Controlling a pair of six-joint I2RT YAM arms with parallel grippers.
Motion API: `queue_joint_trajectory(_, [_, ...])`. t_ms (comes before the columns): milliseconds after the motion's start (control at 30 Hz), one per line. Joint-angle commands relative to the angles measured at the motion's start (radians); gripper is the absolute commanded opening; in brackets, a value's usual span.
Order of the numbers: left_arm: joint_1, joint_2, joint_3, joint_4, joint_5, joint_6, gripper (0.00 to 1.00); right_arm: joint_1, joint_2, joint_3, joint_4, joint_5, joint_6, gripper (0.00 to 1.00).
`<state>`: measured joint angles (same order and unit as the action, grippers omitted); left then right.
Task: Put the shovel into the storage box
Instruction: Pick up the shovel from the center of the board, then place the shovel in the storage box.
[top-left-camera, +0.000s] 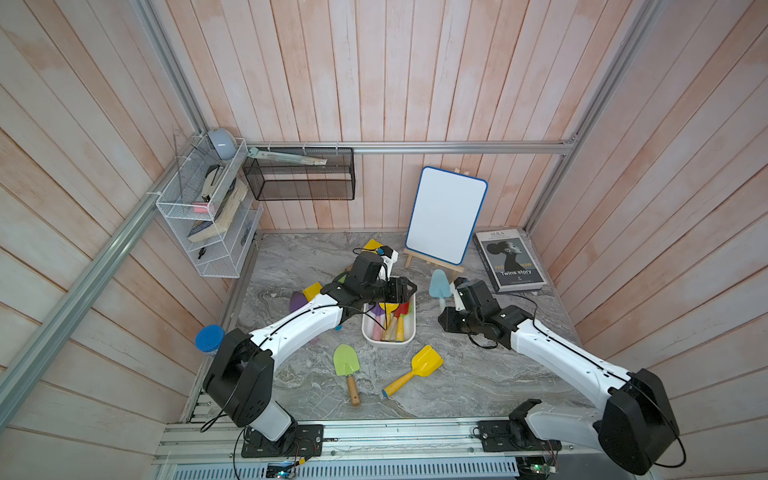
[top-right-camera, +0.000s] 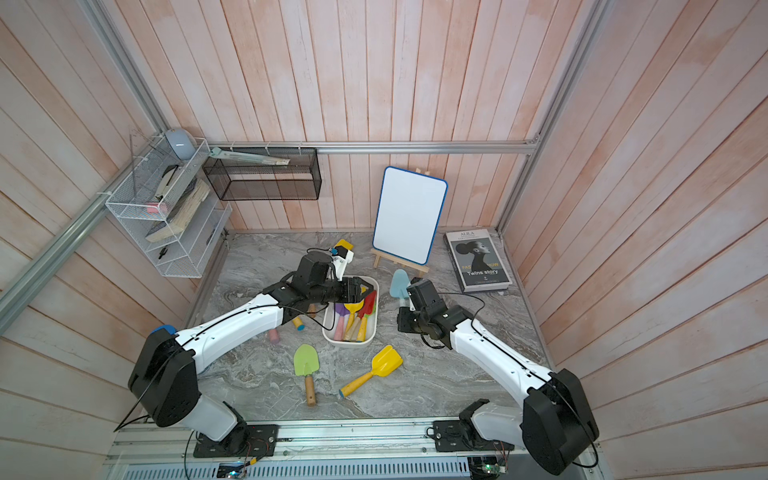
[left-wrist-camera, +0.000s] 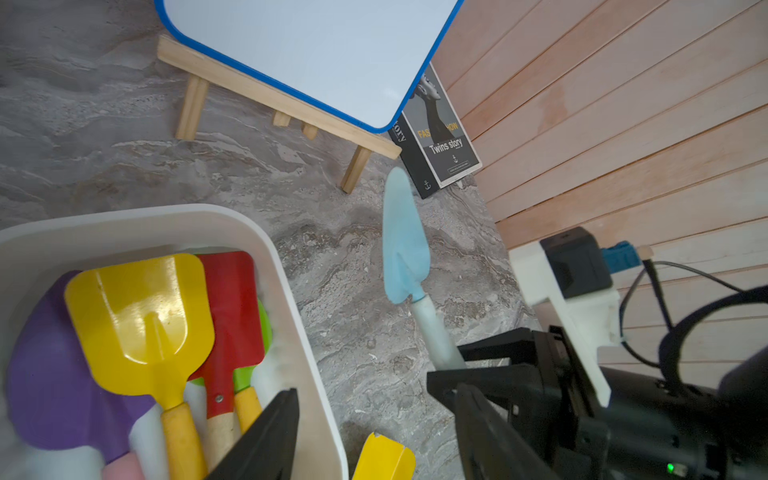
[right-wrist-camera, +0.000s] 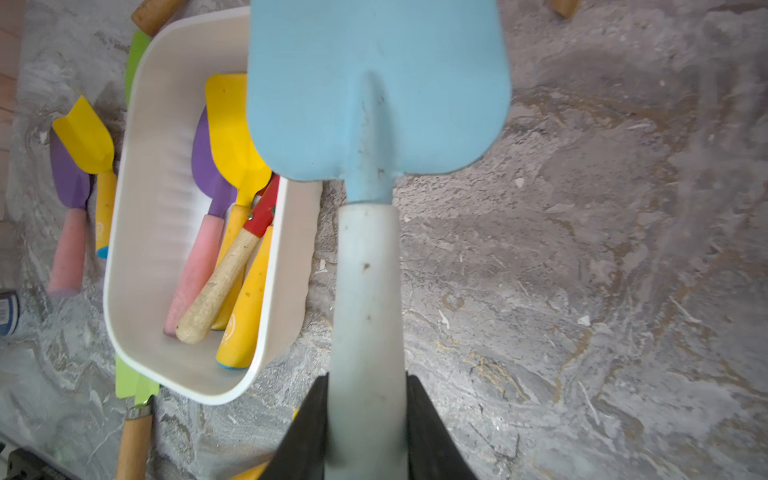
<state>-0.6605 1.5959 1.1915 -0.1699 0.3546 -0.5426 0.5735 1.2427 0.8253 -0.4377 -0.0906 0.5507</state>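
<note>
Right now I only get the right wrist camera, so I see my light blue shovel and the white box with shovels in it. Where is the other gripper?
Observer: The left gripper hangs over the far end of the storage box, jaws apart, holding nothing.
Operator: And what's that yellow bit at the bottom of my picture?
Observer: A yellow plastic shovel with a blue-tipped handle, lying on the table in front of the box, beside the green shovel.
</note>
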Motion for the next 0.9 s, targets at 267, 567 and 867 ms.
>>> queue_joint_trajectory(267, [-0.034, 0.121, 0.096, 0.03, 0.012, -0.002, 0.55, 0.037, 0.002, 0.054, 0.048, -0.115, -0.063, 0.0])
queue_joint_trajectory(567, [-0.034, 0.117, 0.097, -0.009, -0.075, 0.028, 0.55, 0.037, -0.012, 0.06, 0.047, -0.128, -0.069, 0.0])
queue_joint_trajectory(867, [-0.034, 0.148, 0.099, 0.019, -0.065, 0.028, 0.41, 0.041, -0.029, 0.063, 0.047, -0.158, -0.078, 0.0])
